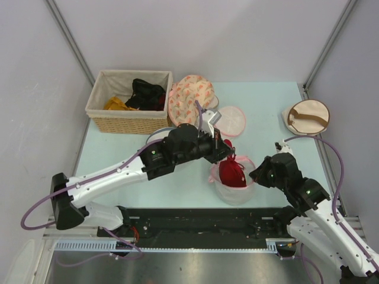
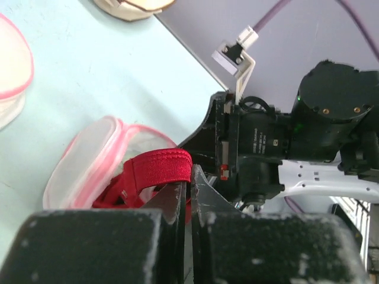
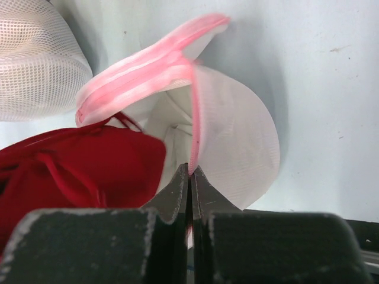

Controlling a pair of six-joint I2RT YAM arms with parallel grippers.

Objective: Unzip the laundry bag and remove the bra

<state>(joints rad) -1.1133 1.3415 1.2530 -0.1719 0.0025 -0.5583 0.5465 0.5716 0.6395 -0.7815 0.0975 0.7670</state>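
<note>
The laundry bag (image 1: 234, 195), white mesh with a pink zipper rim, sits unzipped on the counter (image 1: 266, 124); the red bra (image 1: 232, 172) bulges bunched from its open mouth.

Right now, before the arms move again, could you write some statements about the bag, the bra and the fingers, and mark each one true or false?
1. The laundry bag is unzipped and open. True.
2. The bra lies flat on the table, fully out of the bag. False: most of it sits inside the open bag.
3. The left fingers are shut on a red band of the bra. True.
4. The right fingers are open and hold nothing. False: they are shut on the bag's pink-edged rim.
5. The basket holds a black garment and a yellow cloth. True.
</note>
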